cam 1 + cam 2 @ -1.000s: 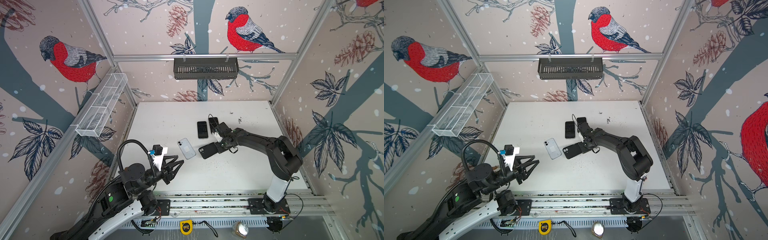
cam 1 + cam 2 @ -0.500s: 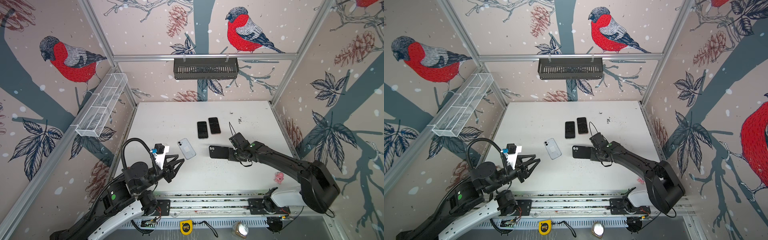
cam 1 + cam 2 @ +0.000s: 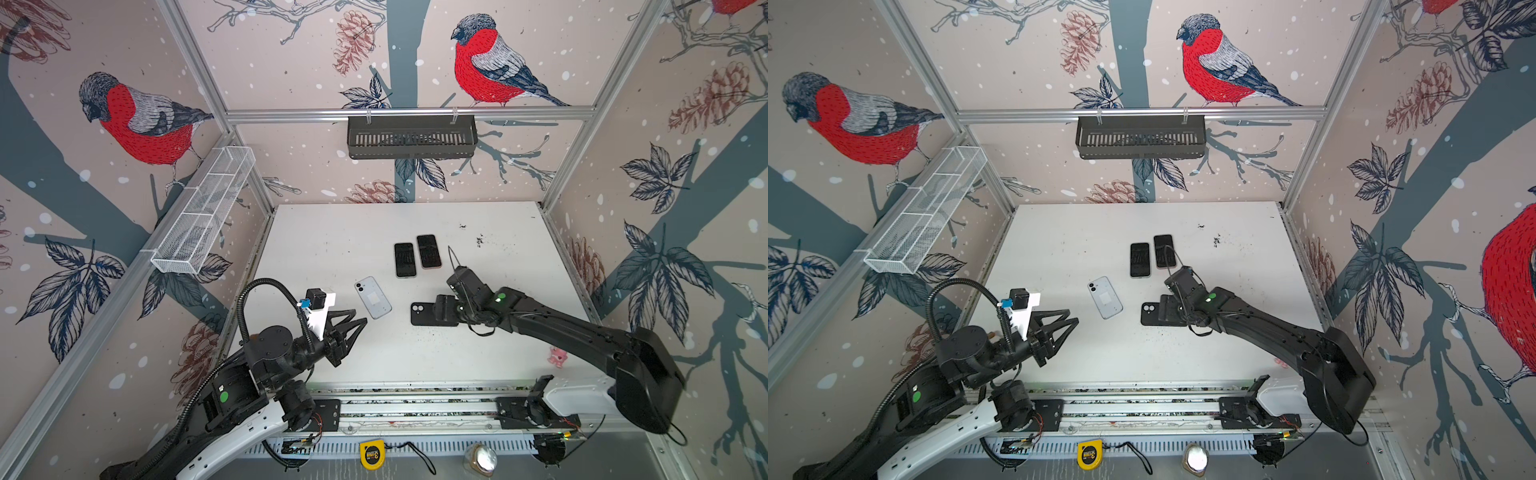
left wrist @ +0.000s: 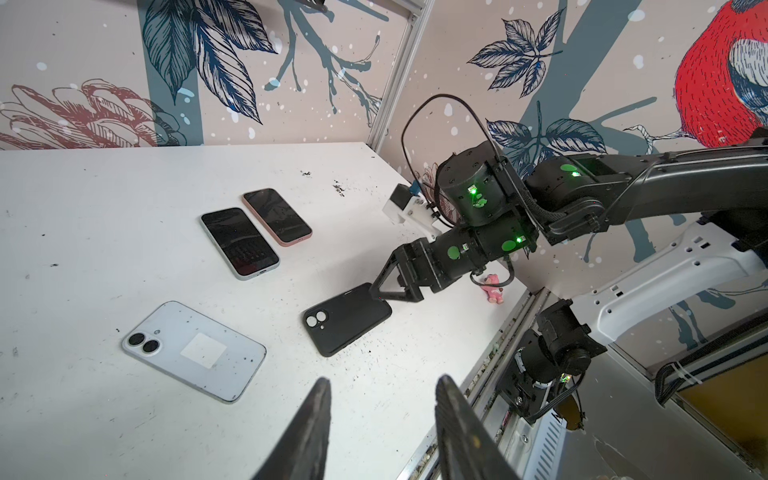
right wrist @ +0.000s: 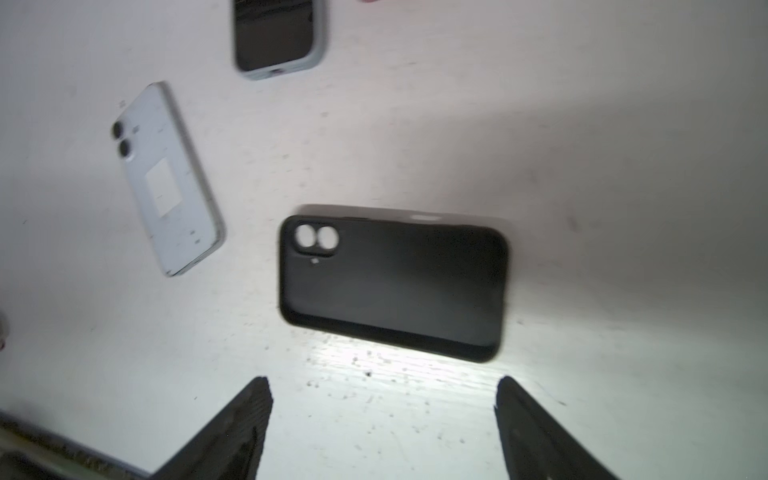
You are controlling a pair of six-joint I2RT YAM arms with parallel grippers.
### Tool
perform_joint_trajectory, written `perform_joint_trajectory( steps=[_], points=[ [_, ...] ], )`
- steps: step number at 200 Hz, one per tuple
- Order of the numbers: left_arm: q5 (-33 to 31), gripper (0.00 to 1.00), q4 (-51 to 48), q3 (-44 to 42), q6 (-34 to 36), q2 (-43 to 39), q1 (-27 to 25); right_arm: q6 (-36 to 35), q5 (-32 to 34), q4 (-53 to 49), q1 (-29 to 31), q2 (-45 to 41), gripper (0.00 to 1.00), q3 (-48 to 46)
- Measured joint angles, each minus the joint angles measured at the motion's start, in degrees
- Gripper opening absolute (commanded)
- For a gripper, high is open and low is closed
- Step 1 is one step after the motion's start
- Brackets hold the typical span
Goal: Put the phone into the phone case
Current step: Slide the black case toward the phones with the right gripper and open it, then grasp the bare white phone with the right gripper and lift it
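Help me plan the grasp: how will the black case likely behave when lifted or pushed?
The black case is a thin, empty, matte shell: probably light and bendy when squeezed. Lying flat on the table, it should slide, not roll. Its low edges likely give the right pincer little purchase.

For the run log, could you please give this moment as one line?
right gripper: open, by case | left gripper: open, empty | case: on table | phone: back up, uncased
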Motion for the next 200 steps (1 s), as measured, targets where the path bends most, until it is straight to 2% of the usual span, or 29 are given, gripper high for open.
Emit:
perform_joint_trajectory(
  steps=[16, 69, 109, 144, 167, 200],
  points=[
    [-0.5, 0.42, 0.0, 0.0, 0.0, -0.6, 0.0, -3.3, -1.3, 1.2, 3.9, 6.4, 1.00, 5.5],
    [-1.6, 0.42, 0.1, -0.4, 0.0, -4.0, 1.1, -15.1, 0.1, -2.7, 11.4, 32.8, 1.00, 30.9],
    [-1.5, 0.42, 0.2, -0.5, 0.0, -4.5, 1.2, -20.5, 2.1, -8.2, 10.8, 46.0, 1.00, 45.5],
    [-1.5, 0.40, 0.1, -0.5, 0.0, -4.3, 1.2, -23.3, 3.2, -11.6, 10.2, 51.4, 1.00, 50.9],
    [-1.5, 0.41, 0.1, -0.5, 0.0, -4.2, 1.2, -23.9, 3.2, -11.7, 10.5, 52.5, 0.92, 52.2],
    [-1.4, 0.41, 0.1, -0.5, 0.0, -4.5, 1.3, -23.6, 3.7, -10.5, 10.7, 52.5, 0.69, 51.8]
  ],
)
